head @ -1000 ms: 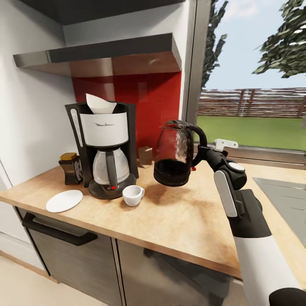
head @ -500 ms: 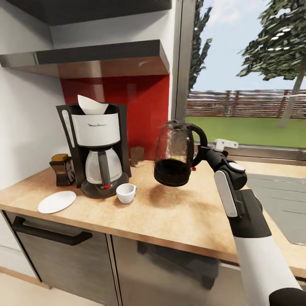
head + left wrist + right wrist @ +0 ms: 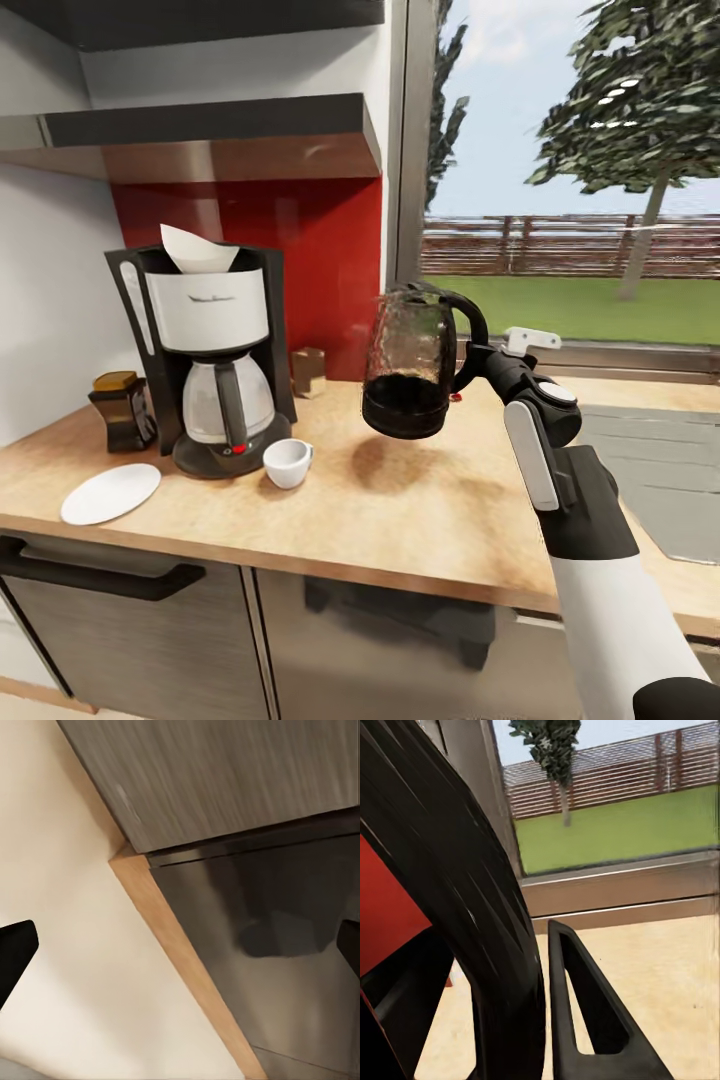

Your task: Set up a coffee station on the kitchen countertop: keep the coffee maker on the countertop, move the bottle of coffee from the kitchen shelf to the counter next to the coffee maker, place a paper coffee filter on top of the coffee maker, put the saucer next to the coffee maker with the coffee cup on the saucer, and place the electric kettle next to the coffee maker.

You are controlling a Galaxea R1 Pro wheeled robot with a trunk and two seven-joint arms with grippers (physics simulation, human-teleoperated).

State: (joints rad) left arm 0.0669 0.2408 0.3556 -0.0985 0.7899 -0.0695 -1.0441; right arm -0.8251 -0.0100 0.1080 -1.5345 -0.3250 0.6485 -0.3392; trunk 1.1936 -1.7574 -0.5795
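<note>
The black-and-white coffee maker (image 3: 205,350) stands at the counter's back left, a white paper filter (image 3: 197,250) in its top. To its left is the brown bottle of coffee (image 3: 120,410). A white saucer (image 3: 110,493) lies bare in front of them, and the white cup (image 3: 287,462) sits on the wood by the maker's base. My right gripper (image 3: 474,360) is shut on the handle of the dark glass kettle (image 3: 408,365), held upright above the counter's middle. The right wrist view has the kettle handle (image 3: 450,885) beside one finger (image 3: 585,1020). My left gripper (image 3: 180,945) is open over cabinet fronts.
A small brown box (image 3: 308,370) stands against the red backsplash. A grey sink (image 3: 650,470) is set into the counter at the right, under the window. A shelf (image 3: 200,130) hangs over the coffee maker. Dark cabinet doors with a bar handle (image 3: 95,575) lie below.
The whole head view has shifted, so the counter things now sit further left in the picture. The kettle stays held in the same spot before me, a little further from the coffee maker.
</note>
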